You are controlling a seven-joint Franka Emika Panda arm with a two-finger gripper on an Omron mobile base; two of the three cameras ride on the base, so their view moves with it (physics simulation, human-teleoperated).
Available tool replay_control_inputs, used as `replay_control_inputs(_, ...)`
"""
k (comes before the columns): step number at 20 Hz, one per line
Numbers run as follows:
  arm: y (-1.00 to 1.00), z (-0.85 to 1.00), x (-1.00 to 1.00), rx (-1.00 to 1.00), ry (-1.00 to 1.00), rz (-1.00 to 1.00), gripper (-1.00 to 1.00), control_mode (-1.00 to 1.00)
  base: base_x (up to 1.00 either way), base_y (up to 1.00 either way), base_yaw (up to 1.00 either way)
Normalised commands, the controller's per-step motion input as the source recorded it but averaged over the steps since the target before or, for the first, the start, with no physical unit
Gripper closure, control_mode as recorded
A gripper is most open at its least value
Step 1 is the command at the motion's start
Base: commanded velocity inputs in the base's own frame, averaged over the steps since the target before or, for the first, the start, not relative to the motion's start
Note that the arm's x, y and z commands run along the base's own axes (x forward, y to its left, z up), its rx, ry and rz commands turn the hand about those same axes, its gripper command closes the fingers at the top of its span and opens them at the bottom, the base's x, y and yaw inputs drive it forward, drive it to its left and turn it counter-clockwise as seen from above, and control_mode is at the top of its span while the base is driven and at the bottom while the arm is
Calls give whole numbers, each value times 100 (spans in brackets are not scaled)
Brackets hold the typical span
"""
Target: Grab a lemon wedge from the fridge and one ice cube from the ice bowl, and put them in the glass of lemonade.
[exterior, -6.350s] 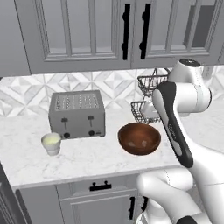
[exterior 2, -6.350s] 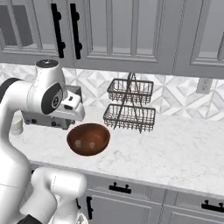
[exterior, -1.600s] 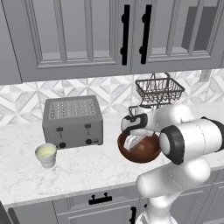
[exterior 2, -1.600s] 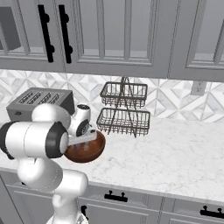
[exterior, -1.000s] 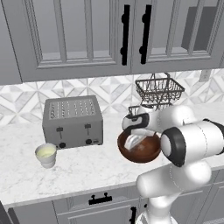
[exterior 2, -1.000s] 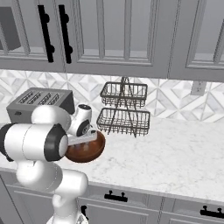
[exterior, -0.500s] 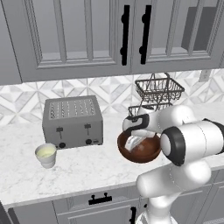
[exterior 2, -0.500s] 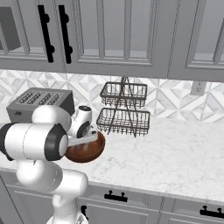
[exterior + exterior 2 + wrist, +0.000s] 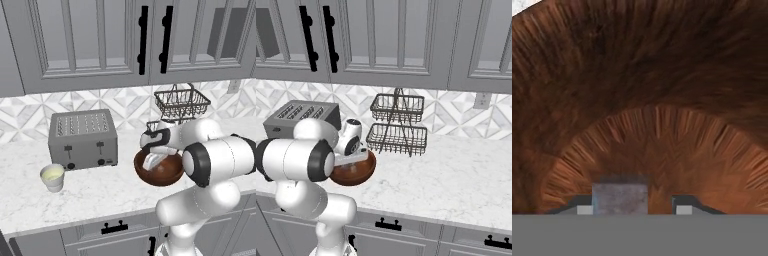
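Observation:
My gripper (image 9: pixel 634 209) reaches down inside the dark reddish-brown ice bowl (image 9: pixel 163 176), whose grained inner wall (image 9: pixel 652 100) spreads across the hand view. A grey ice cube (image 9: pixel 620 198) sits on the bowl's bottom between my fingertips. It lies against the left one, with a gap to the right one. The jaws stand partly apart. From the right base view, the bowl (image 9: pixel 354 173) rests on the counter beside my white hand. The glass of lemonade (image 9: pixel 52 178) stands at the counter's left. The lemon wedge and the fridge are out of view.
A silver toaster (image 9: pixel 83 138) stands between the glass and the bowl. A two-tier black wire basket (image 9: pixel 398 126) sits behind the bowl against the tiled wall. Grey upper cabinets with black handles (image 9: pixel 144 40) hang above. The marble counter (image 9: pixel 456 185) stretches to the right.
The fingers have drawn closer together around the ice cube. The hand has stayed down in the bowl, and the bowl and the glass have not moved.

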Motion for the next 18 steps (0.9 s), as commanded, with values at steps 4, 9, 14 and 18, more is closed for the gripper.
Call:
replay_control_inputs(4,0,0,-15,0,-2,0,100,-100,0,0,0)
replay_control_inputs(9,0,2,-13,0,-1,0,100,-100,0,0,0)
replay_control_inputs(14,0,80,-31,0,-5,0,100,-100,0,0,0)
replay_control_inputs(18,13,100,-37,1,-10,0,100,-100,0,0,0)
